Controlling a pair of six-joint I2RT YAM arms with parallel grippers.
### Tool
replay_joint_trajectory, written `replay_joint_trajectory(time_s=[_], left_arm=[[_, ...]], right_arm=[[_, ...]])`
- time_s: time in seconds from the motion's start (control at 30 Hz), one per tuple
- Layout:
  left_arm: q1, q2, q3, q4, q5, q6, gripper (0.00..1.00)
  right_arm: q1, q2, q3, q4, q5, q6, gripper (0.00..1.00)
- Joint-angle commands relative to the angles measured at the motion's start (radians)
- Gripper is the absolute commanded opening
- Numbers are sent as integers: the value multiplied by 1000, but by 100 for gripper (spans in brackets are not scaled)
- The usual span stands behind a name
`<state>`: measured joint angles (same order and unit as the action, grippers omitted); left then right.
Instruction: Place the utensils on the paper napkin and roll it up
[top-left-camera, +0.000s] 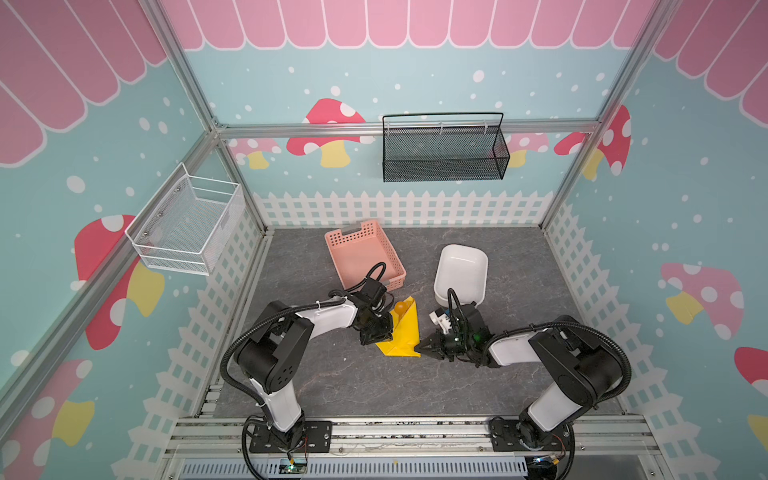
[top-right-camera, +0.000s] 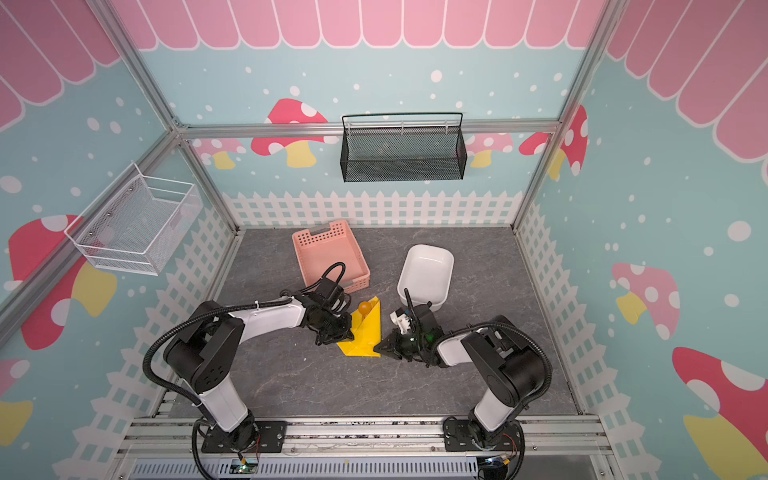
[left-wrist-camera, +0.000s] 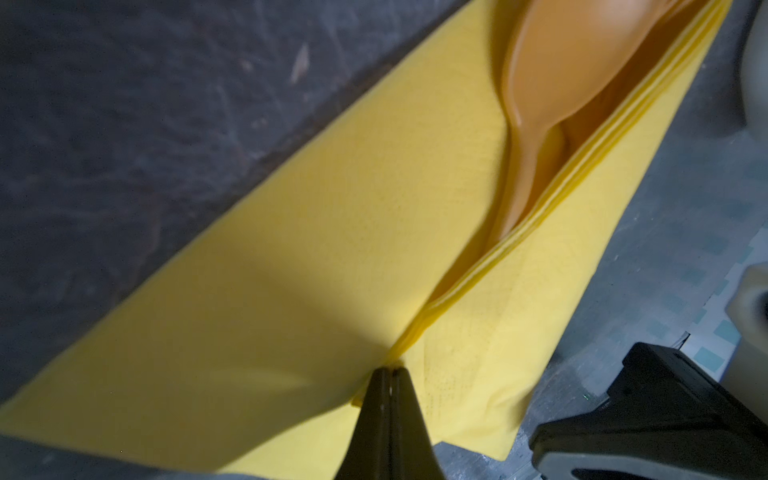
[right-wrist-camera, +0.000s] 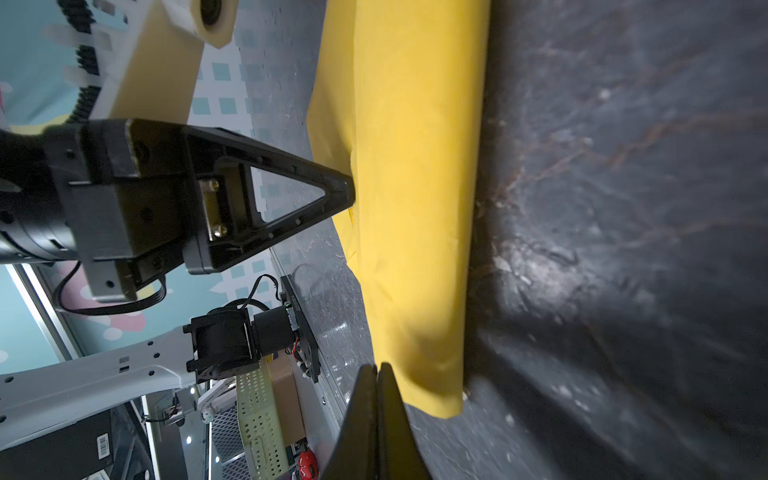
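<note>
Napkin (top-left-camera: 405, 332) folded over spoon (top-left-camera: 401, 307), fold at tip of closed left tool (left-wrist-camera: 389, 372), corner just beside closed right tool (right-wrist-camera: 377, 368)

Both top views look steeply down over the table (top-left-camera: 374, 386); wrist views sit close, sharing the napkin (left-wrist-camera: 291, 249).

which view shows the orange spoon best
Left wrist view: the spoon is close up, bowl and neck tucked in the fold of the paper napkin. Both top views show only its tiny bowl. The right wrist view shows none of it.
</note>
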<state>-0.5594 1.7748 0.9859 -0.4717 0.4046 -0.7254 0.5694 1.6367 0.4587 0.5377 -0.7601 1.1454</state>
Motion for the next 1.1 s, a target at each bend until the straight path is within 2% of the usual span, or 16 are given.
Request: replay_joint_trajectory(time_s=[0.0, 0.43, 0.77, 1.07], left_arm=[[-5, 17, -35, -18, -29, 12, 1], [-3, -10, 9, -43, -35, 18, 3], [-9, -90, 77, -98, -32, 23, 5], [-84, -58, 120, -110, -34, 12, 5]], right_arm=[[-3, 14, -3, -11, -7, -10, 1], [-4, 100, 6, -10, -7, -34, 1], [-1, 98, 3, -26, -10, -35, 1], [9, 80, 3, -52, -16, -30, 1]])
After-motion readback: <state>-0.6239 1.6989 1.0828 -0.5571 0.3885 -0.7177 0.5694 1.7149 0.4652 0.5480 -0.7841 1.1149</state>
